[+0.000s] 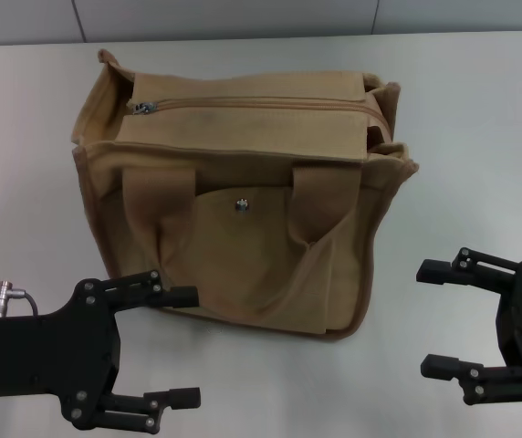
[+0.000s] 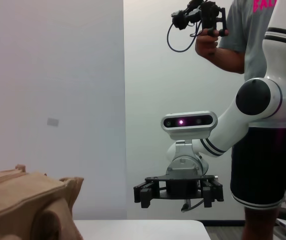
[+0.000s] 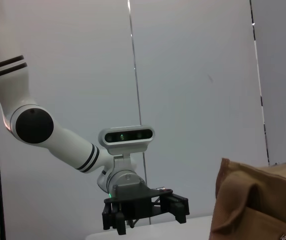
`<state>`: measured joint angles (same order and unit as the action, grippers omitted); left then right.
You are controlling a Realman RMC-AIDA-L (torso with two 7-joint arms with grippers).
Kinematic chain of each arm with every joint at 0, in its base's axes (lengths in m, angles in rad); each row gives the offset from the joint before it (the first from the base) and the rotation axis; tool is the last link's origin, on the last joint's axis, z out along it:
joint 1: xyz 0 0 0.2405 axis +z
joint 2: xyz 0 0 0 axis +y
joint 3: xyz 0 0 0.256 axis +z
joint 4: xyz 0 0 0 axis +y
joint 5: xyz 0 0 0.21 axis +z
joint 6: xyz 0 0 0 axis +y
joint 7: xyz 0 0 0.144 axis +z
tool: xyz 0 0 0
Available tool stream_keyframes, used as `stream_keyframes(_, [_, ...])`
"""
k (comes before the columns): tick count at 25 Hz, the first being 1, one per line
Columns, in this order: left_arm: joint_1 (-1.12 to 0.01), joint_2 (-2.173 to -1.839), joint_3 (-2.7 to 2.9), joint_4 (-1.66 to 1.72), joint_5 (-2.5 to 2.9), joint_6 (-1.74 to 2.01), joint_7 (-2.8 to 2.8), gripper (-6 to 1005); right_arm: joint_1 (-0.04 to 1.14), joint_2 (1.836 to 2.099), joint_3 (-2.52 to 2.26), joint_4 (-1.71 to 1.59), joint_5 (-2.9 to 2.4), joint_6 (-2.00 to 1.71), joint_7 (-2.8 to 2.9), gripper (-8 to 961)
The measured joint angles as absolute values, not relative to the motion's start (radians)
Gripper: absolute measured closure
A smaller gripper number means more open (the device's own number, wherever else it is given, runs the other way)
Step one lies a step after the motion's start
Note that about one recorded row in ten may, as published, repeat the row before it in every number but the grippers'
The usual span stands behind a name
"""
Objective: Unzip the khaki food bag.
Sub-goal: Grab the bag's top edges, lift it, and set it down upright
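A: Where's the bag?
B: The boxy tan canvas khaki food bag [image 1: 243, 201] stands mid-bench [image 1: 480, 137], zipper [image 1: 261, 103] closed.
A: Grippers?
B: The left gripper [image 1: 181, 348] and right gripper [image 1: 434, 318] are spread wide, flanking its front, touching nothing.

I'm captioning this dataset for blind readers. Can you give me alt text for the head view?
A khaki food bag stands on a white table, its top zipper closed with the pull at the robot's left end. In front of it hover the open left gripper and open right gripper, neither touching it.
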<state>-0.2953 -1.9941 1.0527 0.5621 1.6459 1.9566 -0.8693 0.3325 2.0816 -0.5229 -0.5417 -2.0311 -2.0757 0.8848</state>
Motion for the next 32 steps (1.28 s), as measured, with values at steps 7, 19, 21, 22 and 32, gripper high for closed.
stream_keyframes(7, [-0.295,-1.996,1.04,0.562,1.641,1.958,-0.87,182,0.339,2.082,-0.522,-0.542,-2.031,-2.075,0.885,114])
stream_keyframes(19, [-0.207,-2.01,0.673,0.555,1.642,1.954,-0.861,210,0.331,2.082,-0.509,-0.528,-2.027,-2.07,0.876,114])
stream_keyframes(21, [-0.207,-2.022,0.638,0.539,1.646,1.933,-0.862,215,0.331,2.082,-0.509,-0.528,-2.026,-2.06,0.876,114])
stream_keyframes(22, [-0.207,-2.022,0.638,0.539,1.646,1.933,-0.862,218,0.331,2.082,-0.509,-0.528,-2.026,-2.06,0.876,114])
stream_keyframes(32, [-0.266,-2.068,0.638,0.468,1.644,1.761,-0.85,241,0.336,2.082,-0.509,-0.526,-2.026,-2.052,0.876,114])
